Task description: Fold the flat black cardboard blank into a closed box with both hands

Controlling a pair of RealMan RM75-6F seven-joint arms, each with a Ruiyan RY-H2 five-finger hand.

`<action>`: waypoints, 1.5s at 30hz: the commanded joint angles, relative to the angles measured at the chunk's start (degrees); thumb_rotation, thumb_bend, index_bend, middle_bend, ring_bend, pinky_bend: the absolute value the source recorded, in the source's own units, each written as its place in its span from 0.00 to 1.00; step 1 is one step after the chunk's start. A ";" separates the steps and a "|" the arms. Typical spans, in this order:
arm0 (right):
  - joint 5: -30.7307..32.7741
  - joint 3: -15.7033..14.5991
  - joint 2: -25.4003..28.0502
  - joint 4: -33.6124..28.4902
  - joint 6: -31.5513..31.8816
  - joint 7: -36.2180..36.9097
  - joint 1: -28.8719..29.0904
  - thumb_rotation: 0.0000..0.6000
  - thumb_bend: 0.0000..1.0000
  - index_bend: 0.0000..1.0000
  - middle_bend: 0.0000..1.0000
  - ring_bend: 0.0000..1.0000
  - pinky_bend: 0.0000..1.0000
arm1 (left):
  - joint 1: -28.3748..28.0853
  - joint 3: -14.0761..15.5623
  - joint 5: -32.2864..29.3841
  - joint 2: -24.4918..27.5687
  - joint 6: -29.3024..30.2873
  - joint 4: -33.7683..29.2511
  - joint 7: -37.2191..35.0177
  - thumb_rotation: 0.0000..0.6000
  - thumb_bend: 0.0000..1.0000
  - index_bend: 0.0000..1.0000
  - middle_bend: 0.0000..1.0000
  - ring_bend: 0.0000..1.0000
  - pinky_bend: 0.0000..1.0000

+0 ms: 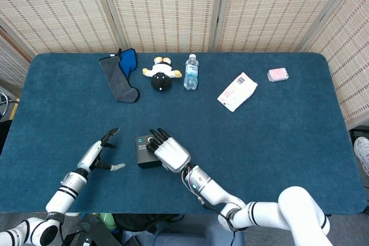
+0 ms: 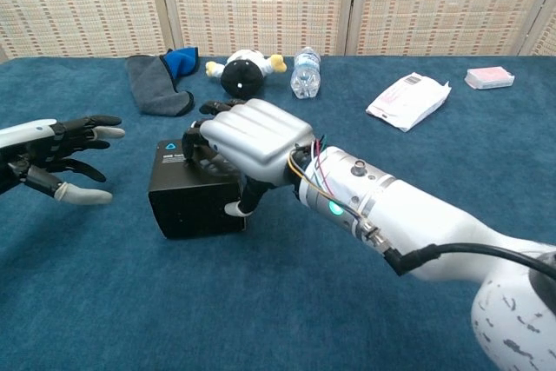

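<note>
The black cardboard box [image 1: 144, 152] [image 2: 189, 195] stands folded and closed on the blue table, with a small blue mark on its top. My right hand [image 1: 167, 151] [image 2: 245, 138] lies over its top right side, fingers draped on the lid and thumb down the front face. My left hand [image 1: 104, 152] [image 2: 61, 162] hovers a short way left of the box, fingers spread apart and holding nothing. It does not touch the box.
Along the far side lie a grey and blue cloth [image 1: 120, 73], a plush toy [image 1: 161, 74], a water bottle [image 1: 191, 72], a white packet [image 1: 237, 91] and a pink box [image 1: 278, 74]. Woven screens stand behind the table [image 1: 277, 142].
</note>
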 commanded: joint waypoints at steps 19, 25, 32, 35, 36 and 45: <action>1.37 3.92 4.02 -10.77 -0.17 1.08 -3.85 1.00 0.27 0.16 0.16 0.06 0.14 | 0.03 -0.25 1.21 1.77 0.71 -0.88 -0.22 1.00 0.08 0.00 0.00 0.00 0.25; 5.50 5.98 13.67 -24.63 -0.16 2.75 -7.13 1.00 0.27 0.14 0.17 0.06 0.14 | 1.38 -1.43 -0.96 3.03 3.77 -2.71 4.18 1.00 0.08 0.00 0.00 0.00 0.25; 6.71 5.19 26.31 -34.97 3.45 5.39 -13.10 1.00 0.30 0.17 0.23 0.08 0.18 | 3.47 -3.51 -6.00 4.70 8.68 -5.32 14.29 1.00 0.08 0.00 0.00 0.00 0.25; 5.50 3.90 31.47 -36.87 6.37 7.00 -16.50 1.00 0.31 0.21 0.28 0.13 0.21 | 4.89 -3.82 -8.01 6.18 11.38 -7.33 19.68 1.00 0.08 0.00 0.00 0.00 0.25; 4.83 3.38 32.85 -37.07 7.35 7.57 -17.56 1.00 0.32 0.23 0.29 0.14 0.22 | 5.35 -3.80 -8.55 6.71 12.23 -8.01 21.47 1.00 0.08 0.00 0.00 0.00 0.25; -3.34 -2.43 39.93 -31.17 18.62 12.19 -27.88 1.00 0.35 0.33 0.35 0.21 0.31 | 10.06 -1.95 -12.92 11.16 19.17 -14.61 36.63 1.00 0.08 0.00 0.00 0.00 0.25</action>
